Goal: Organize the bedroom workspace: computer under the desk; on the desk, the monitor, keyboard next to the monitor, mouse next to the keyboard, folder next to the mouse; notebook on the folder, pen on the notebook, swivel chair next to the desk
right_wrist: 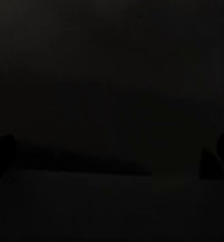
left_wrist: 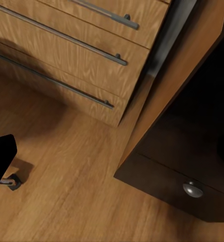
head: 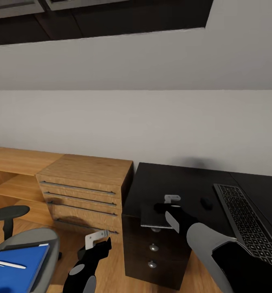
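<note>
Over the black cabinet desk (head: 160, 183), our right gripper (head: 168, 207) hovers open and empty above the notebook (head: 152, 217) — its home, the folder (head: 18, 266), lies well left, nearer our empty, parted left gripper (head: 97, 240).

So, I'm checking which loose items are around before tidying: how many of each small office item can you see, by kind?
Folder: 1
Pen: 1
Notebook: 1
Mouse: 1
Keyboard: 1
Total: 5
</note>
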